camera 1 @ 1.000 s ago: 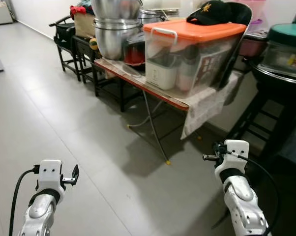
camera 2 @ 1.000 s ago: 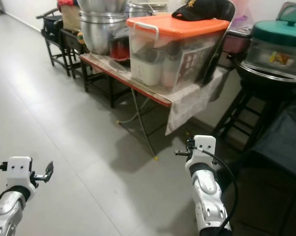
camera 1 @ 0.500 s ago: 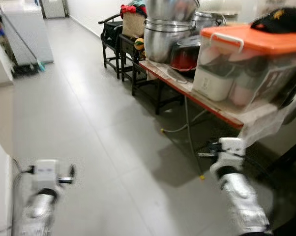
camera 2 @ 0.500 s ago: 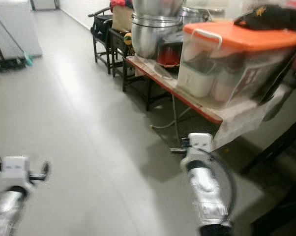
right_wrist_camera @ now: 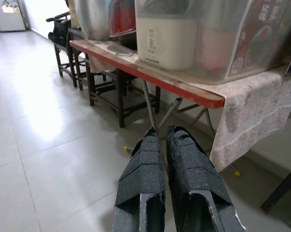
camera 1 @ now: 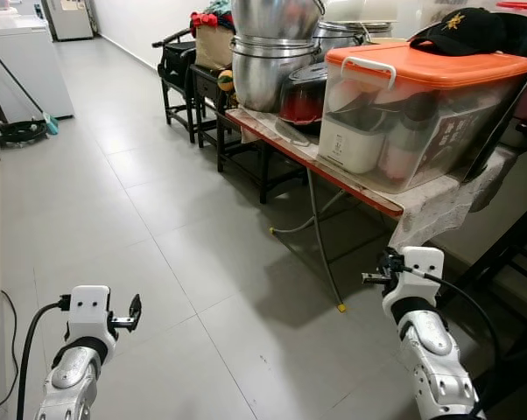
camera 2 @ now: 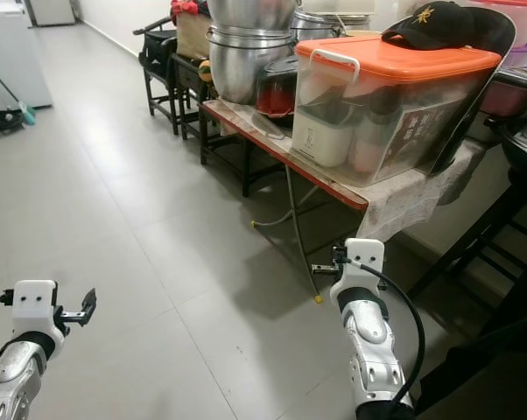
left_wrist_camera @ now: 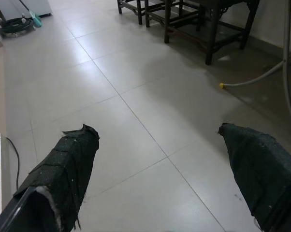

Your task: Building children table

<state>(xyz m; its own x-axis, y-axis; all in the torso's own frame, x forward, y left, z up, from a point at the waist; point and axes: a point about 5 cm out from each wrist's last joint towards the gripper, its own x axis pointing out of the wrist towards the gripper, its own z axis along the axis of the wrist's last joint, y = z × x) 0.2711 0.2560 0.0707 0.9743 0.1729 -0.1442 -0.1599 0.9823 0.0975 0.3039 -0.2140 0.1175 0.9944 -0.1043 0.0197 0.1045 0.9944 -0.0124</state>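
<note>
Both arms are held low in front of me over a grey tiled floor (camera 1: pixel 158 227). My left gripper (camera 1: pixel 133 311) hovers at the lower left; in the left wrist view its two black fingers (left_wrist_camera: pixel 68 164) stand wide apart with only floor between them, so it is open (left_wrist_camera: pixel 156 129). My right gripper (camera 1: pixel 373 278) hangs at the lower right, beside the leg of a folding table (camera 1: pixel 333 174). Its fingers (right_wrist_camera: pixel 145 174) are pressed together on nothing, so the right gripper (right_wrist_camera: pixel 166 129) is shut.
The red-edged folding table carries an orange-lidded clear box (camera 1: pixel 421 114) with a black cap (camera 1: pixel 474 31) on top, plus big steel pots (camera 1: pixel 272 52). Dark wooden stools (camera 1: pixel 193 87) stand behind it. A white cabinet (camera 1: pixel 23 61) and coiled hose (camera 1: pixel 18 131) are far left.
The whole picture has swung and sharpened as my head moved, so the camera has moved. Both arms keep the same pose, left open and right shut.
</note>
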